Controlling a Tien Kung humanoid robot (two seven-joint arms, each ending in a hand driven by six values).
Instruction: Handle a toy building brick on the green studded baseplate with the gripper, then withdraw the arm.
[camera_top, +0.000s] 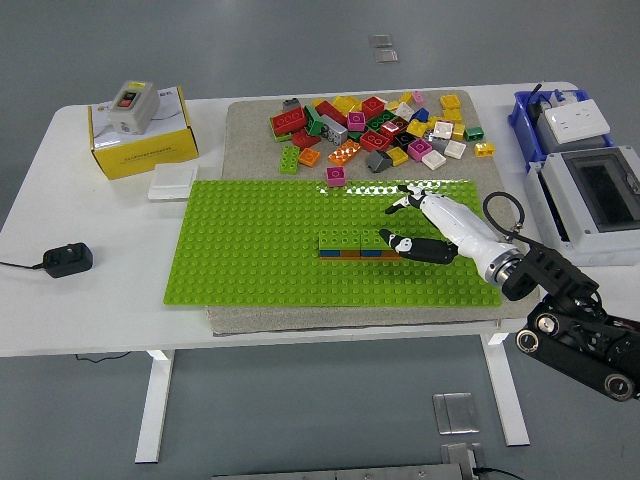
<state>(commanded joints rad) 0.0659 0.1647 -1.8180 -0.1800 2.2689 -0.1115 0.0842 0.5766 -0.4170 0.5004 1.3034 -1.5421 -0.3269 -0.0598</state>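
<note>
The white table (60, 300) carries everything; on its middle lies a grey mat (250, 130), and on the mat's near part the green studded baseplate (260, 250) lies flat; at the table's right end stand a grey electrical enclosure (600, 195) and, behind it, a blue bin (530, 115) holding a white socket plate (575, 120); at the far left sits a yellow box (145, 150) with a grey switch unit (132, 103) on top, a small white tray (172, 184) just in front of it, and a black power adapter (66, 260) near the left front edge; a loose pile of coloured bricks (380, 125) covers the mat's far part, with one magenta brick (336, 176) at the baseplate's far edge.

The right arm (570, 320) comes in from the lower right; the right hand (440, 225) hovers over the baseplate's right half, its fingers (410, 190) spread and grasping nothing, the thumb tip just beside the right end of the stacked brick row (350, 245); that row, green on top with blue and orange beneath, sits pressed onto the baseplate near its middle.
</note>
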